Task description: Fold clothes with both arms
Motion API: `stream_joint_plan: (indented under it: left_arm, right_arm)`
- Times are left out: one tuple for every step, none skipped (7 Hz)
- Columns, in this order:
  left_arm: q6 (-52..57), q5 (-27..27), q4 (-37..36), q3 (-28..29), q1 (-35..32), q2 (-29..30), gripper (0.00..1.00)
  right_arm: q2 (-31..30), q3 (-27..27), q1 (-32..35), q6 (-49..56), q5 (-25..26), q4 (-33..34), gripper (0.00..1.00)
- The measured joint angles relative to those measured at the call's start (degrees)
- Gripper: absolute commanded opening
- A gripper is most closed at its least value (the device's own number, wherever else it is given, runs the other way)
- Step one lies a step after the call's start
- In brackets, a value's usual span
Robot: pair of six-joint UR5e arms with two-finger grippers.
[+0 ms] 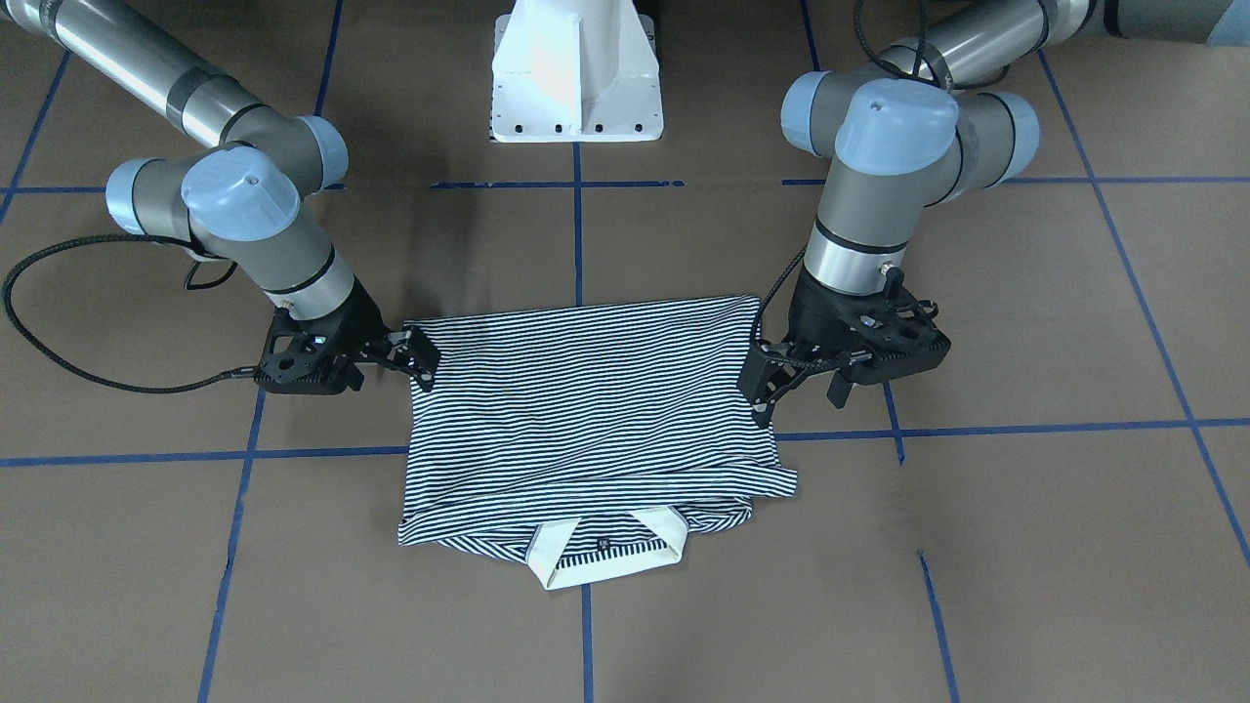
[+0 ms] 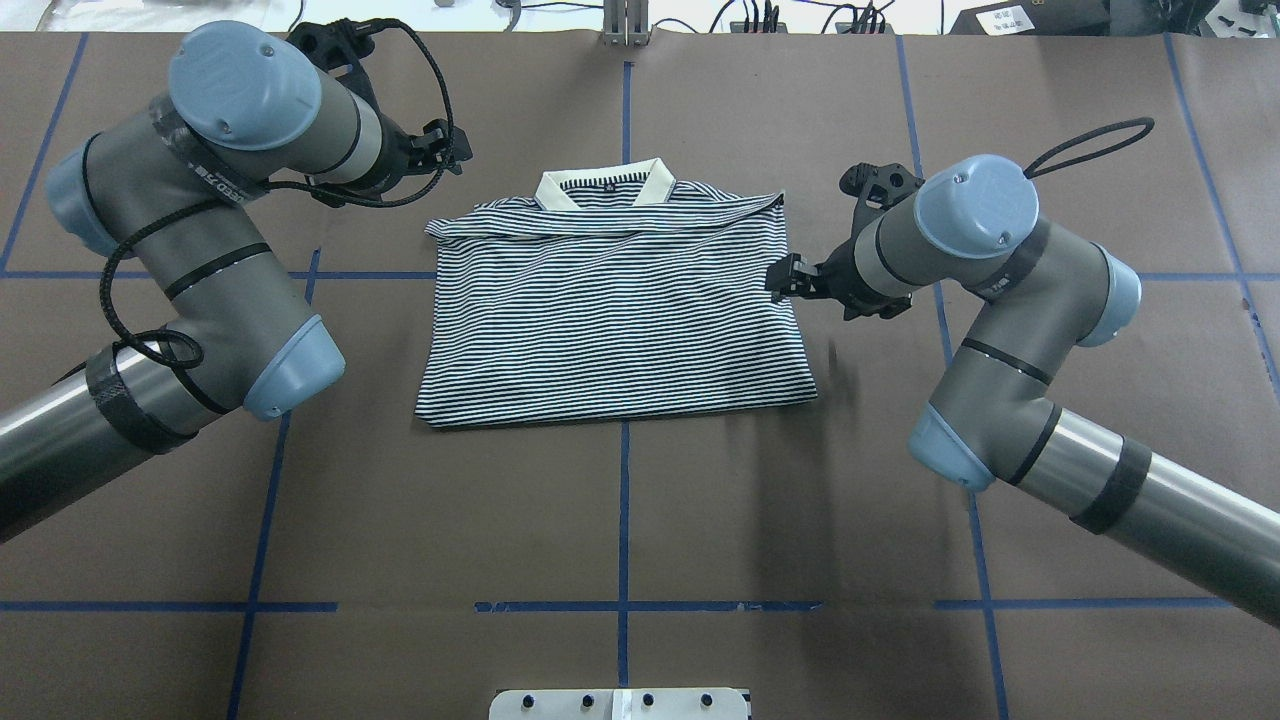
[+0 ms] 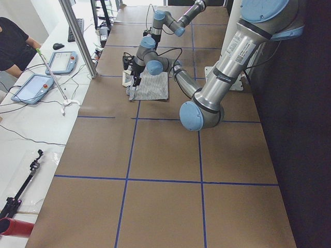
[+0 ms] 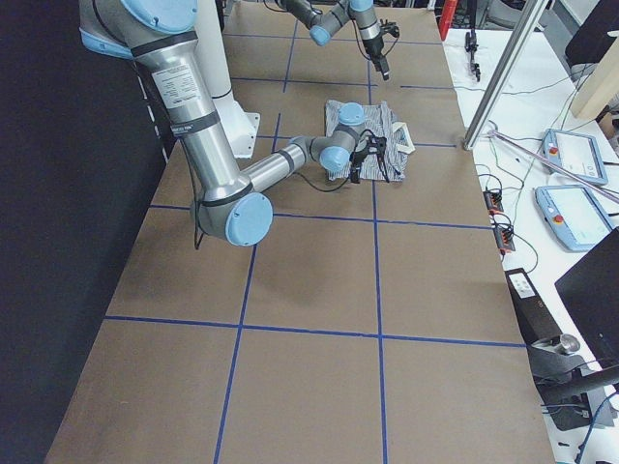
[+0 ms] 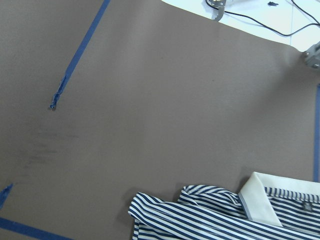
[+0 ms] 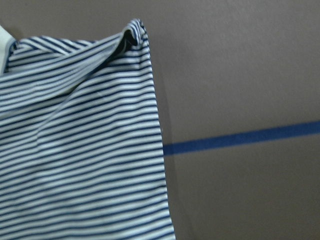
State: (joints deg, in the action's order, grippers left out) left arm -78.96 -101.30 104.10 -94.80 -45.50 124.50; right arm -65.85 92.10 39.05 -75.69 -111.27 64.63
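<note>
Well, the polo shirt [image 2: 615, 320] lay flat at the middle of the tabletop [image 2: 620, 520], collar [image 2: 600, 188] at the far end and hem toward the robot. Its sides were already turned in, so it made a rough rectangle. My left claw [image 2: 447, 150] hovered off the far-left corner [image 2: 432, 230], close to the collar. My right claw [image 2: 785, 280] hung just beside the shirt's right edge, a little nearer than the far-right corner [image 2: 780, 200]. Both claws stood wide open. Neither seemed to have cloth in it, and both wrist cameras showed fabric and tabletop.

I judged the step in hand to be the end-to-end fold, with the two far corners as the natural grips. To do it well, I reckoned each claw should come down square on its corner and pinch every layer there, not just the top one. The far-right corner looked puckered, so it wanted a deeper bite. Both arms should then lift together and carry level, or the stripes would skew and the tucked sides spill out.

The tabletop was matte brown, marked into squares by blue tape [image 2: 624, 500], with the white pedestal [image 1: 576, 78] at the near edge. Beyond the far edge ran a white bench with two pendants [image 3: 33, 88] and loose cables, and a person [image 3: 13, 41] sat there.
</note>
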Motion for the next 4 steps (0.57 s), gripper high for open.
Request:
stream_joint_plan:
  left_arm:
    - [-0.2,-0.1,-1.0,-1.3,0.1,-0.1,1.0]
    - [-0.3,-0.1,-1.4,-1.7,0.1,-0.1,1.0]
    - [-0.3,-0.1,-1.5,-1.9,0.1,-0.1,1.0]
    - [-0.4,-0.1,-1.5,-2.0,0.1,-0.1,1.0]
  right_arm:
    - [-1.1,3.3,-2.2,-0.3,0.8,3.7,1.0]
    - [-1.1,4.2,-4.3,-0.4,1.9,5.8,1.0]
    - [-0.9,4.0,-5.7,-0.4,2.8,6.6,0.94]
    - [-0.8,3.7,-6.2,-0.4,3.2,6.9,0.76]
